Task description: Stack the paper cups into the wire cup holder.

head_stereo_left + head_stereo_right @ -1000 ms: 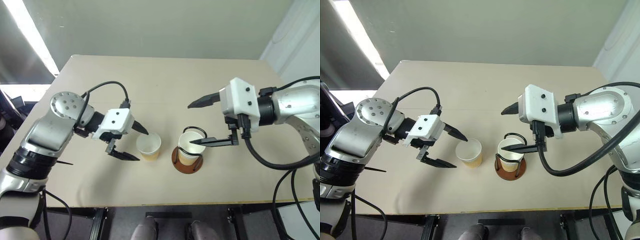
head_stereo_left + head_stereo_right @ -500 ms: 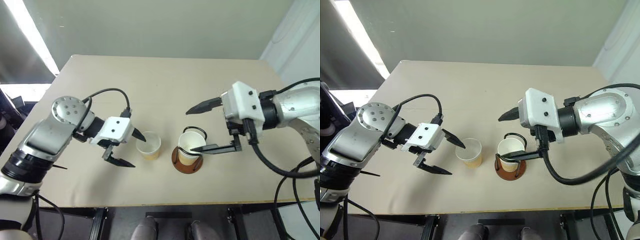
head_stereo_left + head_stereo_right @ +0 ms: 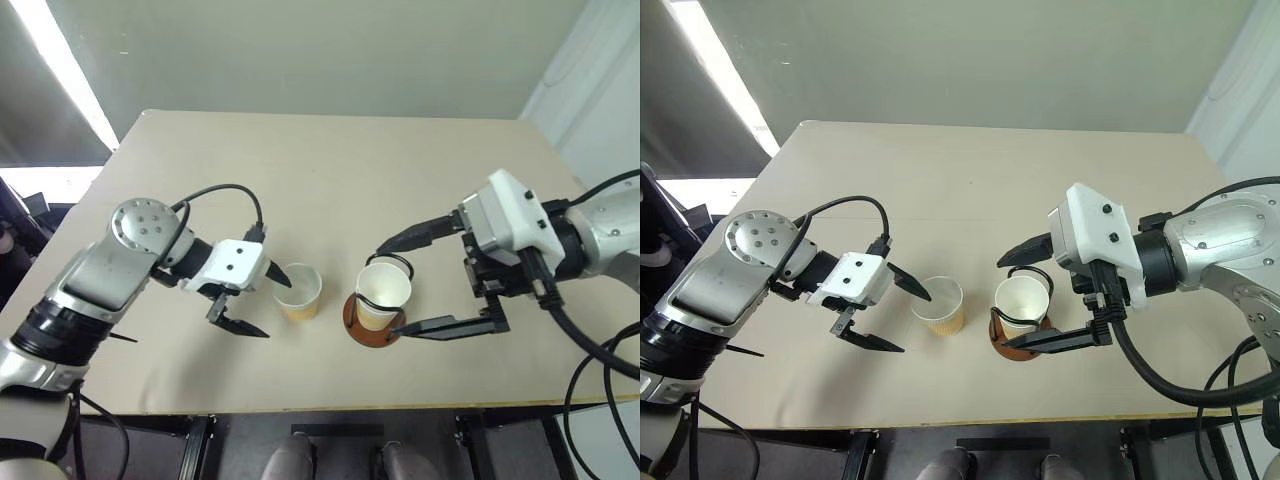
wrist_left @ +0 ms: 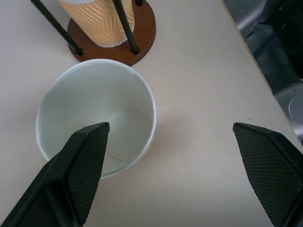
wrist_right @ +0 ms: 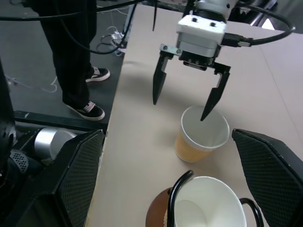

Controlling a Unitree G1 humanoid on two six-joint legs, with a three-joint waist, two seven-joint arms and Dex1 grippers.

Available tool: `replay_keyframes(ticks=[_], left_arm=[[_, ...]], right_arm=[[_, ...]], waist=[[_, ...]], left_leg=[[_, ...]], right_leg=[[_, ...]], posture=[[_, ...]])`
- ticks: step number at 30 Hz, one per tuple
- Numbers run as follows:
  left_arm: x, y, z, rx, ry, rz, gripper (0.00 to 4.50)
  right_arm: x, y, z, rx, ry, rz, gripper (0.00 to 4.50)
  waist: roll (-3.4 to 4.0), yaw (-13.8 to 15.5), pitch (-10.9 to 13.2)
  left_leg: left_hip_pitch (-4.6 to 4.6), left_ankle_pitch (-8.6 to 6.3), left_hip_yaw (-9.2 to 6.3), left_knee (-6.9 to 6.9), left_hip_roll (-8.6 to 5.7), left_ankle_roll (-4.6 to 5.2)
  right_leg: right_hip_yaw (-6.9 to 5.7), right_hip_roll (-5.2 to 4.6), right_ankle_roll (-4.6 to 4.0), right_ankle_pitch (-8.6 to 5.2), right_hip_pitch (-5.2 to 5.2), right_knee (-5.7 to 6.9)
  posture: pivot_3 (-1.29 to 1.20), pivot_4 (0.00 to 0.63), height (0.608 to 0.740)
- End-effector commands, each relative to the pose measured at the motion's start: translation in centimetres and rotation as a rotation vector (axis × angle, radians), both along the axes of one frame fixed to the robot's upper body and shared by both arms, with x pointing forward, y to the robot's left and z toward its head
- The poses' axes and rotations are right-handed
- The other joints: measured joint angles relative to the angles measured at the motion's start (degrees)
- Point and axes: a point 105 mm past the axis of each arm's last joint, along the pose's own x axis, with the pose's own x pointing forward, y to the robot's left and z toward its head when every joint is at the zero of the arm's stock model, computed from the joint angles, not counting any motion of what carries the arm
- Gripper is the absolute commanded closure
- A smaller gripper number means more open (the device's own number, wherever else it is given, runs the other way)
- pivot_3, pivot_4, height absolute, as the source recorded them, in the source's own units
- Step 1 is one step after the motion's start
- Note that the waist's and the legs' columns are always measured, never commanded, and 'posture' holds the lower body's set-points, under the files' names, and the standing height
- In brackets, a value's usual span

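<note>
A tan paper cup [image 3: 299,291] stands upright and empty on the table, also seen from above as a cup [image 4: 102,101]. My left gripper [image 3: 262,302] is open beside it, its far finger [image 4: 80,165] over the rim and the near finger off to the side. To the right a second paper cup [image 3: 384,292] sits in the wire cup holder [image 3: 371,326], whose black wires rise from a reddish-brown disc. My right gripper [image 3: 388,291] is open, one fingertip beyond the holder and one on its near side, touching neither.
The beige table [image 3: 330,170] has free room behind both cups; its front edge runs close below the holder. A person's legs [image 5: 71,52] stand on the floor past the table's front edge.
My right gripper has drawn back toward me and rolled; its lower finger, which lay across the holder cup's rim, now sits on the holder's near side. The left gripper has sunk slightly by the loose cup.
</note>
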Motion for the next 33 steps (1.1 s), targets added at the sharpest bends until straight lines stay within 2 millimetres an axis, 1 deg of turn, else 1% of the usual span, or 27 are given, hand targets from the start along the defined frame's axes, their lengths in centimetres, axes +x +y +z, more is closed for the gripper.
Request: replay_keyframes(ticks=[1, 5, 14, 17, 18, 28, 33], left_arm=[[-0.2, 0.0, -0.2, 0.036, -0.014, -0.055, 0.00], [0.2, -0.2, -0.8, 0.051, -0.040, -0.068, 0.00], [1.1, -0.7, -0.8, 0.033, -0.078, -0.069, 0.00], [1.2, -0.9, -0.8, 0.020, -0.076, -0.070, 0.56], [1.2, -1.0, -0.7, 0.017, -0.075, -0.070, 0.87], [0.9, -1.6, 0.3, 0.003, -0.052, -0.076, 4.46], [0.5, -1.6, 0.6, -0.003, -0.024, -0.068, 4.49]], right_arm=[[-0.4, -0.1, 0.8, 0.020, -0.046, -0.008, 0.05], [-0.3, -0.1, 0.8, 0.025, -0.048, -0.015, 0.05], [-0.1, -0.3, 0.8, 0.020, -0.053, -0.033, 0.05], [0.0, -0.3, 0.8, 0.018, -0.054, -0.037, 0.00], [0.0, -0.3, 0.8, 0.018, -0.054, -0.038, 0.00], [0.1, -0.4, 0.8, 0.020, -0.054, -0.043, 0.00], [0.1, -0.4, 0.8, 0.021, -0.050, -0.042, 0.00]], waist=[[0.00, 0.0, 0.0], [0.00, 0.0, 0.0], [0.00, 0.0, 0.0], [0.00, 0.0, 0.0], [0.00, 0.0, 0.0], [0.00, 0.0, 0.0], [0.00, 0.0, 0.0]], left_leg=[[0.00, 0.00, 0.00, 0.00, 0.00, 0.00], [0.00, 0.00, 0.00, 0.00, 0.00, 0.01], [-0.02, 0.00, 0.00, 0.01, 0.00, 0.01], [-0.03, 0.00, 0.00, 0.02, 0.00, 0.01], [-0.03, 0.00, 0.00, 0.01, 0.00, 0.01], [-0.03, 0.00, 0.01, 0.02, 0.00, 0.01], [-0.03, 0.00, 0.01, 0.02, 0.00, 0.01]], right_leg=[[0.00, 0.00, 0.00, 0.00, 0.00, 0.00], [0.00, 0.00, 0.00, 0.00, 0.00, 0.00], [0.00, 0.00, 0.00, 0.00, -0.01, 0.01], [0.00, 0.00, 0.00, 0.00, -0.02, 0.01], [0.00, 0.00, 0.00, 0.00, -0.02, 0.01], [0.00, 0.00, 0.01, 0.00, -0.03, 0.01], [0.00, 0.00, 0.01, 0.00, -0.03, 0.01]], posture=[[0.00, 0.150, 0.740], [0.00, 0.150, 0.740], [0.00, 0.150, 0.740], [0.00, 0.150, 0.740], [0.00, 0.150, 0.740], [0.00, 0.150, 0.740], [0.00, 0.150, 0.740]])
